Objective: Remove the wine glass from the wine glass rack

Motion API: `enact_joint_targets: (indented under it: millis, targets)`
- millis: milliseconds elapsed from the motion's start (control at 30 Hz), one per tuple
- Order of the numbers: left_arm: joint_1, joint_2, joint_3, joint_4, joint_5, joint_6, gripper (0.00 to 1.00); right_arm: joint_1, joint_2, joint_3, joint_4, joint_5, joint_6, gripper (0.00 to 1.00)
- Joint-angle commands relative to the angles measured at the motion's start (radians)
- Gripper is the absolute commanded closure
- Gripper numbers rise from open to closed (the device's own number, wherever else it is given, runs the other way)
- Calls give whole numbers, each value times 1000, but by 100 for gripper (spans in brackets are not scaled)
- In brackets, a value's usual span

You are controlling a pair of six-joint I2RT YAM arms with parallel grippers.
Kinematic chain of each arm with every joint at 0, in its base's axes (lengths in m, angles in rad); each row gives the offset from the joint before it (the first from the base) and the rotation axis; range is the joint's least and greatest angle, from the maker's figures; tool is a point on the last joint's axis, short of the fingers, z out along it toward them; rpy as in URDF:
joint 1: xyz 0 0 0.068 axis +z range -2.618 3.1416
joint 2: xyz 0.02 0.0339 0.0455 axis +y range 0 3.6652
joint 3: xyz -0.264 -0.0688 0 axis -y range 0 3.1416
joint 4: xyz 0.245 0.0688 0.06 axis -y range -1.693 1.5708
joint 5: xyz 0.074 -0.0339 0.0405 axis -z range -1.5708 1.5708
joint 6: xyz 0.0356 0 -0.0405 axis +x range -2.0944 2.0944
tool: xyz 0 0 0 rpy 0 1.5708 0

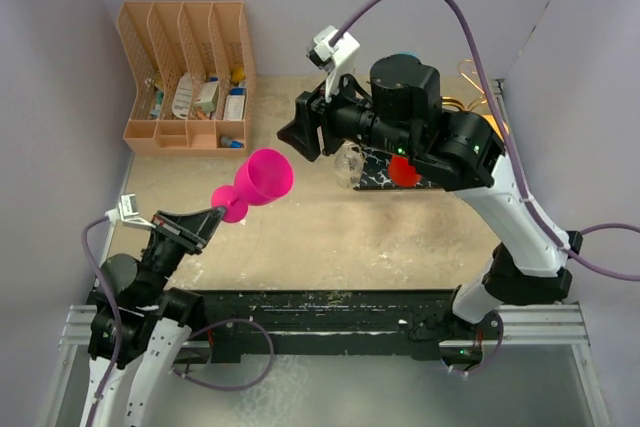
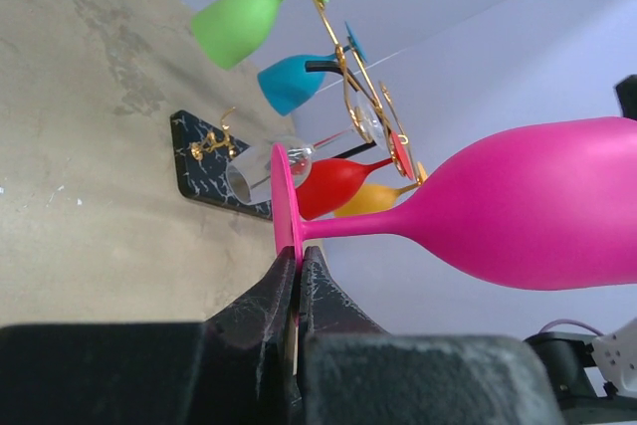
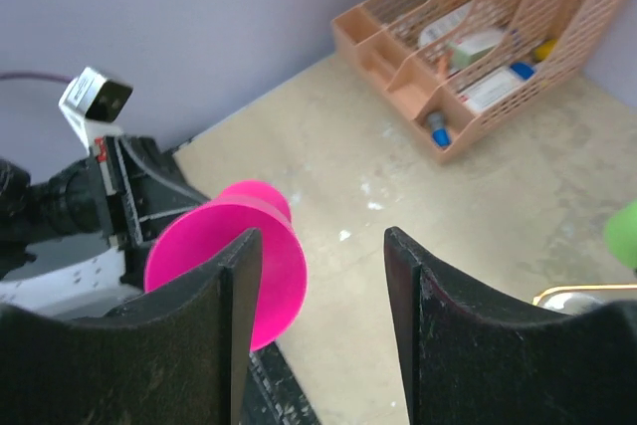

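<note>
My left gripper point(image 1: 218, 214) is shut on the round foot of a pink wine glass point(image 1: 262, 180) and holds it on its side above the table, away from the rack; the left wrist view shows the jaws point(image 2: 299, 254) pinching the foot, the pink bowl point(image 2: 542, 204) to the right. The wine glass rack point(image 2: 350, 79), gold wire on a black marbled base point(image 2: 204, 166), still carries green point(image 2: 237, 27), blue point(image 2: 291, 83), clear point(image 2: 261, 166), red point(image 2: 336, 186) and yellow point(image 2: 374, 200) glasses. My right gripper point(image 1: 300, 133) is open and empty; its wrist view point(image 3: 320, 242) looks down at the pink glass point(image 3: 269, 276).
An orange slotted file organiser point(image 1: 187, 75) with small items stands at the back left, also in the right wrist view point(image 3: 498, 37). The right arm hangs over the rack base point(image 1: 378, 177) and hides most of it from above. Walls close in on both sides.
</note>
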Motion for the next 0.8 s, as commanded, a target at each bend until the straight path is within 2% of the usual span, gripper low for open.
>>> enact_joint_targets:
  millis: [0, 300, 633, 667, 700, 767]
  targets:
    - [-3, -40, -8, 76, 20, 7, 100, -39, 24, 48, -71, -280, 43, 45]
    - [-3, -45, -6, 91, 17, 0, 100, -41, 39, -4, -105, -310, 36, 46]
    - [-3, -50, 17, 66, 5, 4, 100, -41, 128, 30, -147, -230, 16, 50]
    - [-2, -50, 22, 62, 2, 5, 100, -41, 138, 39, -150, -228, 14, 53]
    - [-3, -50, 25, 58, -1, 8, 100, -41, 150, 48, -152, -228, 11, 60]
    - [-2, -49, 33, 47, -5, 16, 100, -41, 172, 66, -155, -227, 9, 92]
